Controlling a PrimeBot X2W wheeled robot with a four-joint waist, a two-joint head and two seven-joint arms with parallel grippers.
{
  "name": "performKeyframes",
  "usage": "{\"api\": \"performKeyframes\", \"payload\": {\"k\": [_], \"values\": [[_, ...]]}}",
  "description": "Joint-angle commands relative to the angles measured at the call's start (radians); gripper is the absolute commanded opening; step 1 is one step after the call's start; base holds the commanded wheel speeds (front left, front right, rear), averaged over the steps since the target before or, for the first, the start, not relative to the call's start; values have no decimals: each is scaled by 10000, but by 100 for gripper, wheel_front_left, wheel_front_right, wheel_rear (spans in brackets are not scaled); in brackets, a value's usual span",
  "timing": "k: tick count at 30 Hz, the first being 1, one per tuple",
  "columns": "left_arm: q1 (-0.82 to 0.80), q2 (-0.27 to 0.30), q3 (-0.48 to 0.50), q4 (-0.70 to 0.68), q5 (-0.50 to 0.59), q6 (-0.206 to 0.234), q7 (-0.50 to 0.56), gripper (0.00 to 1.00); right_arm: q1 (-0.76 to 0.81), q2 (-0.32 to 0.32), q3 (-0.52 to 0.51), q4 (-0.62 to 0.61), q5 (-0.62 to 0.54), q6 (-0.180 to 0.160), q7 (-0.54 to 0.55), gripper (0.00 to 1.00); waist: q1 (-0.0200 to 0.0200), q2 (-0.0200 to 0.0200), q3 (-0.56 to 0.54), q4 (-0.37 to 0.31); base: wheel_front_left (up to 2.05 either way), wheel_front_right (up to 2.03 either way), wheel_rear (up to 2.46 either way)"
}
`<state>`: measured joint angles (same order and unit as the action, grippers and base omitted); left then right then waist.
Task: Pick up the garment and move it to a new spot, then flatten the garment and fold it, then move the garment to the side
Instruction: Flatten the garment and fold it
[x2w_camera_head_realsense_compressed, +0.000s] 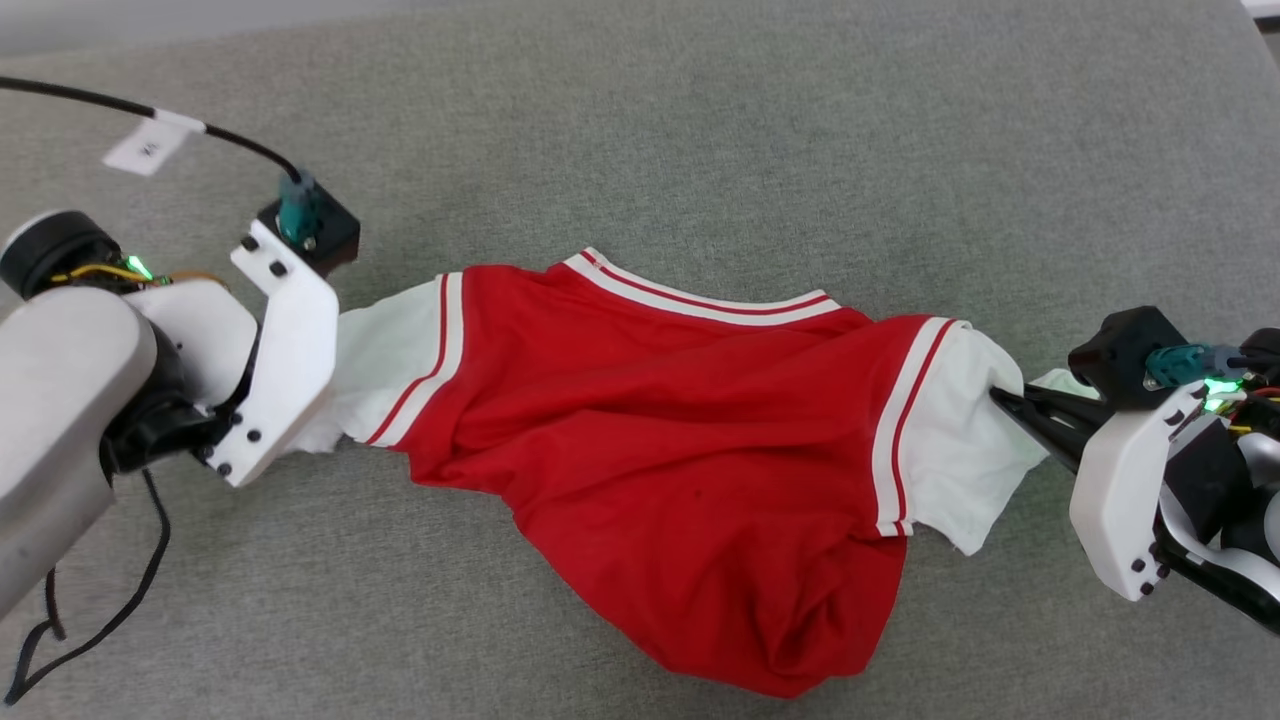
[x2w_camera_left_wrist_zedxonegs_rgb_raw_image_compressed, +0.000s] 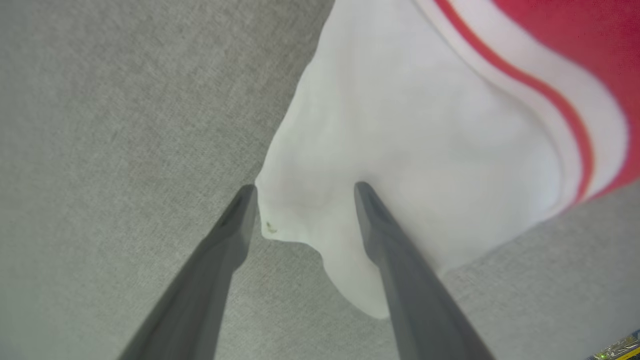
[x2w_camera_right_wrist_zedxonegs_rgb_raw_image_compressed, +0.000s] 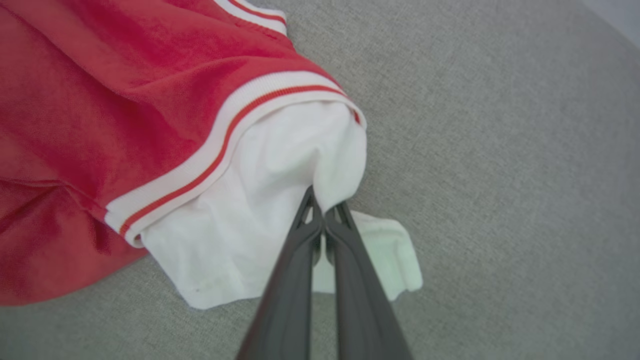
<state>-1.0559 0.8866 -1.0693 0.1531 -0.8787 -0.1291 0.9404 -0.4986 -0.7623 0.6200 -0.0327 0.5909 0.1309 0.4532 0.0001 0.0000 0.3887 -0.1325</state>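
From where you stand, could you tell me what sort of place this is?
Probably a robot lab's folding bench, not a home: a wide grey fabric surface, one red-and-white shirt laid across it, and a loose black cable with a paper tag.

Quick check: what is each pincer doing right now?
Left pincer: open, edge of the garment white sleeve between its fingers, not gripped.
Right pincer: closed on the garment's other white sleeve.

A tabletop (x2w_camera_head_realsense_compressed: 700, 120) covered in grey-green woven fabric of fine, uniform texture spans the work area under even, diffuse light that casts only soft shadows, with a paler grey strip (x2w_camera_head_realsense_compressed: 150, 22) beyond its rounded far edge and a pale corner (x2w_camera_head_realsense_compressed: 1266, 10) at upper right.
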Motion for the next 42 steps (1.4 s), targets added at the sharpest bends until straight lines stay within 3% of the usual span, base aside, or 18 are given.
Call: {"api": "performKeyframes", "payload": {"k": [1,10,11,20,26,31,42], "values": [[-148,106,-291,66,-71,2,45,100,-169,65,42,19,7,-5,-57,0,-1,0,141,-92,0,0,0],[-332,90,-2056,764,-133,17,-31,99,-567,117,353,212,98,-5,-223,0,-1,0,495,-156,0,0,0],[-328,51,-2117,775,-157,17,-19,0,-596,111,384,238,109,-5,-239,0,-1,0,507,-147,0,0,0],[-315,-137,-2184,647,-378,10,-351,0,-741,-2,652,635,256,-5,-427,0,-1,0,-168,137,0,0,0],[-414,-368,-2119,922,-267,12,-2119,0,-725,-263,512,904,326,-5,-766,0,-1,0,-1222,533,0,0,0],[-677,-235,-2118,927,-103,13,-3372,0,-844,-495,218,898,389,-5,-907,0,-1,0,-1933,826,0,0,0],[-2071,-179,-1820,1280,407,13,-5653,0,-2239,-1074,-277,587,123,-5,-743,0,-1,0,-2581,1243,0,0,0]]}}
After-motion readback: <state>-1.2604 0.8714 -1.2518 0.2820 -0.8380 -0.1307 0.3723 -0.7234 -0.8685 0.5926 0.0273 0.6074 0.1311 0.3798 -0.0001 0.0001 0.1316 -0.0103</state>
